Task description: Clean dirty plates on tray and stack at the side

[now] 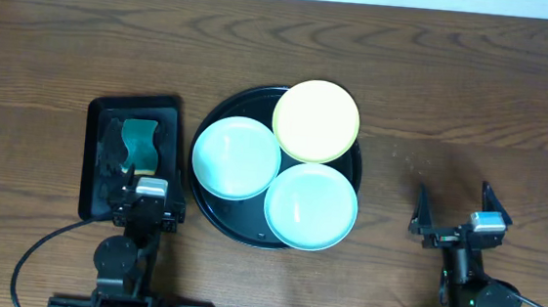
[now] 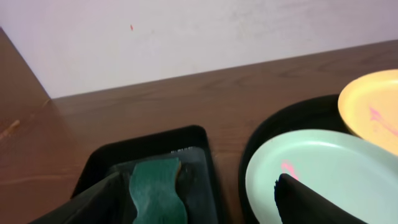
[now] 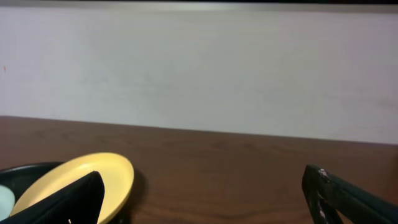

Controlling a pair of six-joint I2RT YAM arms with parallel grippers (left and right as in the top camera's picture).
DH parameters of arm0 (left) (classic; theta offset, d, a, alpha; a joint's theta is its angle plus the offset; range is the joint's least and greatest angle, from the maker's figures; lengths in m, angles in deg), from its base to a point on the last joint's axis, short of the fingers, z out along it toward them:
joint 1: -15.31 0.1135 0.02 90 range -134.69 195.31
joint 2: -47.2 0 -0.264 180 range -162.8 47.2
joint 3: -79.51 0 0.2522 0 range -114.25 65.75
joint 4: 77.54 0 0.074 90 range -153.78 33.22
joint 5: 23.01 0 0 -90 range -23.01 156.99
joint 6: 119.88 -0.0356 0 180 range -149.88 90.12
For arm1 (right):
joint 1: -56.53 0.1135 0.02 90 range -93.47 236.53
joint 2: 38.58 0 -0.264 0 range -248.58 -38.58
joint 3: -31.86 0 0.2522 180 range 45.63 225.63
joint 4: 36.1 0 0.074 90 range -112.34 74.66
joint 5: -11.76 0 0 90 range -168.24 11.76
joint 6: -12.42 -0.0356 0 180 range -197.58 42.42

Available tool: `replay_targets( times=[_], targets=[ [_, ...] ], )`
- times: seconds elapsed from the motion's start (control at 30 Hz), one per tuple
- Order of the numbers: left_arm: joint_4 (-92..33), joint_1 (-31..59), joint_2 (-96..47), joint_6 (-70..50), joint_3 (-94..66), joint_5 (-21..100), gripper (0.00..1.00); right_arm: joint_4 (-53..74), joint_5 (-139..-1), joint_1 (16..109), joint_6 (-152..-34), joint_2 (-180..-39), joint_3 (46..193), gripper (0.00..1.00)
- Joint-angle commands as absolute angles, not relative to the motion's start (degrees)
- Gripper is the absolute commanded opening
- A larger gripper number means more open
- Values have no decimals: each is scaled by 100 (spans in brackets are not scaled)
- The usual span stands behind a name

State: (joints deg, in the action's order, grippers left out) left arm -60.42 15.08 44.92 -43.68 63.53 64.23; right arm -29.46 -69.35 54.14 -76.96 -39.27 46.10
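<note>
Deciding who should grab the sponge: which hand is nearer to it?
Left. The left hand hangs right at the sponge in the small tray; the right hand sits far across, beyond the plates.

Yellow plate (image 2: 373,115) runs off the right edge — sponge (image 2: 155,193) (green) cut below.

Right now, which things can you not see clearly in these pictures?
Overhead: dirt on the front mint-green plate is too small to tell; plates cover most of the round black tray.
Left wrist: the green sponge, left mint-green plate and yellow plate are cut off by frame edges.
Right wrist: a finger of the right gripper hides part of the yellow plate.
</note>
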Motion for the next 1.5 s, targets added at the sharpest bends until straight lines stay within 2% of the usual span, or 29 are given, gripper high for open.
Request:
replay_targets(
  times=[0.0, 0.4, 0.77, 0.97, 1.13, 1.37, 1.47],
  targets=[
    [-6005, 1501, 4227, -4438, 5990, 6506, 77, -3092, -7049, 5361, -7753, -3897, 4596, 99],
    [-5876, 1499, 2271, -4438, 4587, 6407, 77, -3215, -7043, 5361, -7755, -3897, 4977, 99],
    [-3835, 1499, 717, -4438, 2386, 5988, 77, -2850, -7021, 5361, -7755, -4216, 5632, 99],
    [-2711, 1499, 11, -4421, 1295, 5929, 77, -2852, -6579, 5361, -7755, -5228, 6266, 99],
    [-1868, 1501, -601, -4421, 392, 5325, 77, -2482, -6079, 5361, -7755, -6471, 7176, 99],
    [-639, 1501, -1622, -4421, -731, 5076, 77, -1020, -5425, 5361, -7751, -8445, 8996, 99],
    [-307, 1501, -1995, -4421, -1000, 4820, 77, 73, -5349, 5363, -7740, -9350, 9969, 99]
  ],
)
